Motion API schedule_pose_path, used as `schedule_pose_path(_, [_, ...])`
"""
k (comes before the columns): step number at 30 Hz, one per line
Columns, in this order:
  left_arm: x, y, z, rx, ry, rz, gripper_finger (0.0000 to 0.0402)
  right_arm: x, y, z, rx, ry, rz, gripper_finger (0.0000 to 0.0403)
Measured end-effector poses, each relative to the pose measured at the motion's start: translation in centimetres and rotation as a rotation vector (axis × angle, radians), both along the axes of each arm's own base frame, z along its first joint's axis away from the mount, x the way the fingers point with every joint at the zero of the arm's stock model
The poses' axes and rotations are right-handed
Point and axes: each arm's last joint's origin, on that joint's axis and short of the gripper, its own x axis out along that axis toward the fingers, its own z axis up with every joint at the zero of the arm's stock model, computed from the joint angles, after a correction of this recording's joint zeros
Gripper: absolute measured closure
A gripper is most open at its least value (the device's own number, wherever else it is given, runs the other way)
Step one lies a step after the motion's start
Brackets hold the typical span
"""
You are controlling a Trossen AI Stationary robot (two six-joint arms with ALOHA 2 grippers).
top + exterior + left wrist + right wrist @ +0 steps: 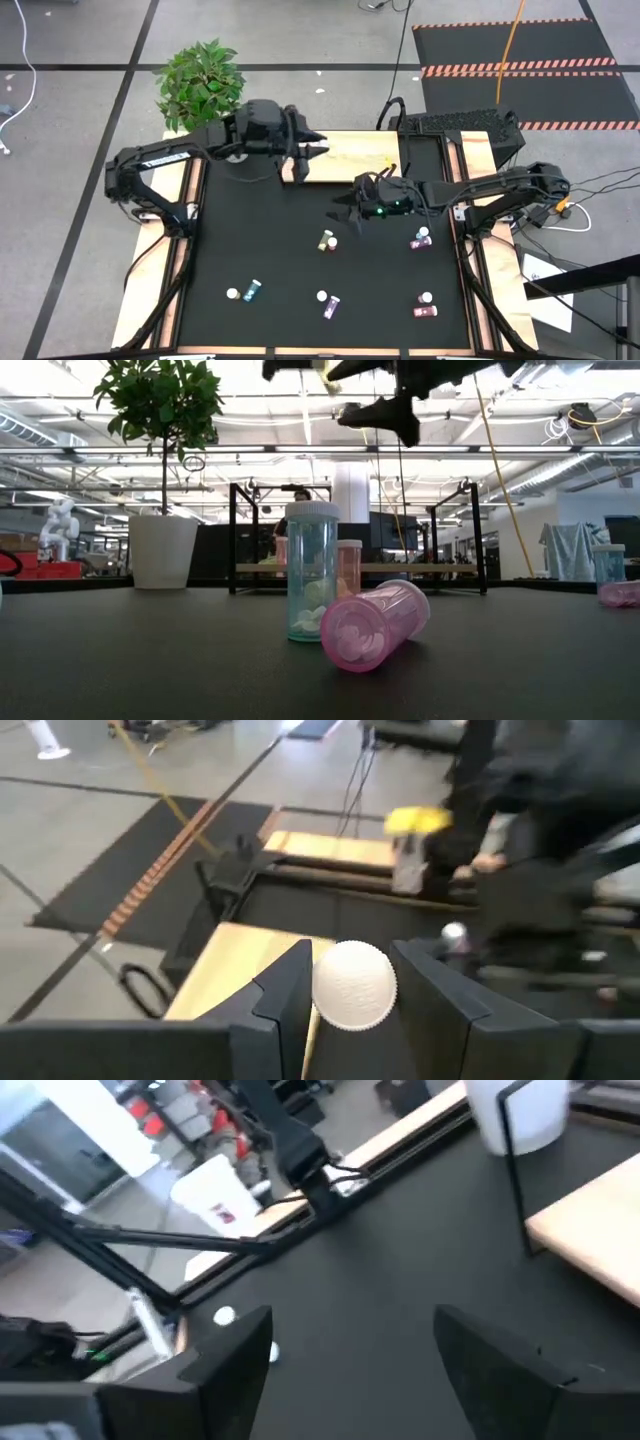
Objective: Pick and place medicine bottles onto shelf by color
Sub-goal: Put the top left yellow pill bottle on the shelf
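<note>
My left gripper is over the left end of the tan shelf board, shut on a small bottle whose white cap shows between the fingers; its body colour is hidden. My right gripper hangs open and empty above the black mat, near the shelf's front edge; it also shows in its own wrist view. Loose bottles lie on the mat: a yellow one, a purple one, a teal one, another purple one and a pink one. My left gripper pinches the bottle between its two fingers, one on each side at the cap end. The cap's top faces the wrist camera and hides the body below it. The bottle is lifted clear, above the shelf board's left end.
A potted plant stands on the mat at the table's far left corner; its white pot shows in the low view. Close to the low camera a teal bottle stands upright and a pink one lies on its side. Wooden rails border the mat.
</note>
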Motion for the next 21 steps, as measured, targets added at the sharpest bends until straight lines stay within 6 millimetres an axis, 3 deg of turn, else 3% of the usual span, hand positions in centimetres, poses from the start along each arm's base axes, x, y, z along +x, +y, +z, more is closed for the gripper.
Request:
schedule_pose_path(6, [1.9,6.1,-4.2,0.066,0.140,0.165,0.0270,-0.6,1.6,-0.6,-0.112,0.063,-0.190,0.0150])
schedule_pose_path(12, [3.5,12.0,-10.0,0.028,0.269,0.266,0.0270,-1.0,1.9,-1.1,-0.082,0.104,-0.316,0.0151])
schedule_pose_path(16, [3.8,14.4,-13.1,0.002,0.340,0.298,0.0270,-1.3,2.0,-0.9,-0.039,0.091,-0.323,0.0152])
schedule_pose_path(21, [4.8,15.9,-16.1,-0.022,0.363,0.289,0.0270,-2.1,1.6,-0.5,-0.039,0.132,-0.305,0.0152])
